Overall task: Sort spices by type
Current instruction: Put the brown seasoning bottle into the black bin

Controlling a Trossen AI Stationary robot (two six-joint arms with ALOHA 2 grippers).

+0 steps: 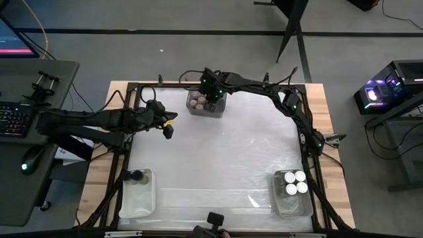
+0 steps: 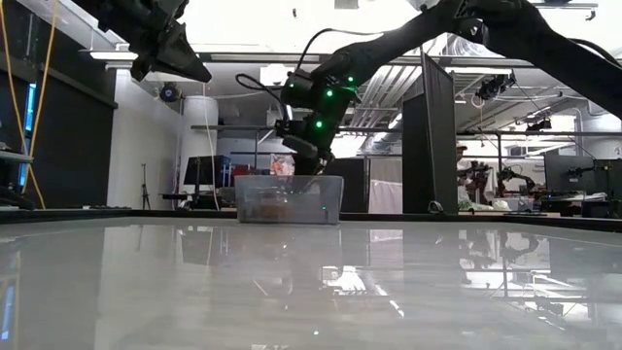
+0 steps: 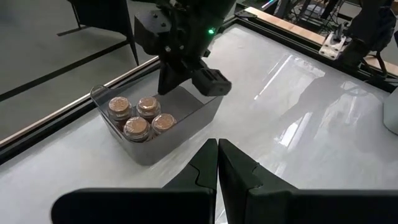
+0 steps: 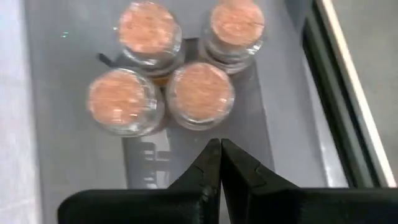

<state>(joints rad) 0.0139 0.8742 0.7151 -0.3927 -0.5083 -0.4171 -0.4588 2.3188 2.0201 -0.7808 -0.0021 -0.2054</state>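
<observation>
Several cork-topped spice jars stand upright, close together, in a clear bin at the table's far edge; the left wrist view shows these jars too. My right gripper is shut and hangs just over that bin's free half, beside the jars. My left gripper is shut, raised over the table's left part, pointing toward the bin. Two dark-lidded jars stand in a near-left bin, and several white-lidded jars stand in a near-right bin.
The near-left bin and the near-right bin sit by the table's near corners. A wide glossy stretch of table lies between the three bins. A black frame rail runs just behind the far bin. A camera mount stands at the near edge.
</observation>
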